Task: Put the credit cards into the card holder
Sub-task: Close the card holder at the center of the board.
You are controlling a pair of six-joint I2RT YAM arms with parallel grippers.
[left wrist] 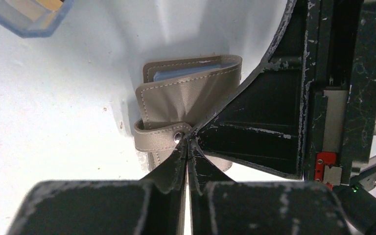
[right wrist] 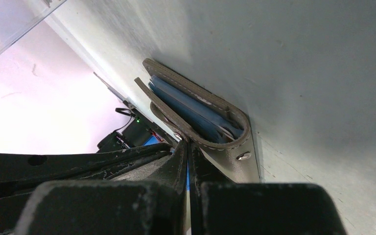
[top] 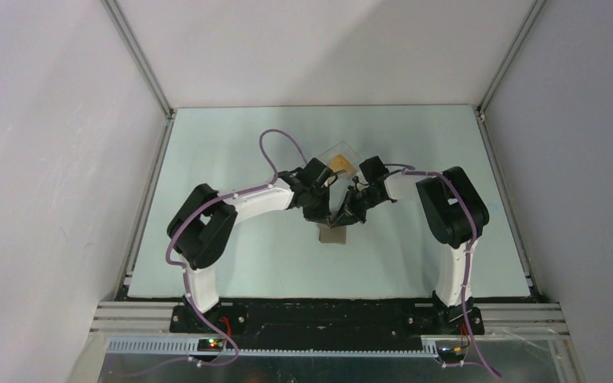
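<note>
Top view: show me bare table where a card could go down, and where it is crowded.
Free: the table far left, beyond the left arm; the near strip in front of the card holder. Crowded: the centre, where left hand and right hand meet on it, clear box behind.

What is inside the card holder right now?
Between the card holder's folded grey flaps, blue inner layers show at the open edge. No orange-gold card is visible there. The pockets deeper in are covered by the flaps, so their contents cannot be told.
</note>
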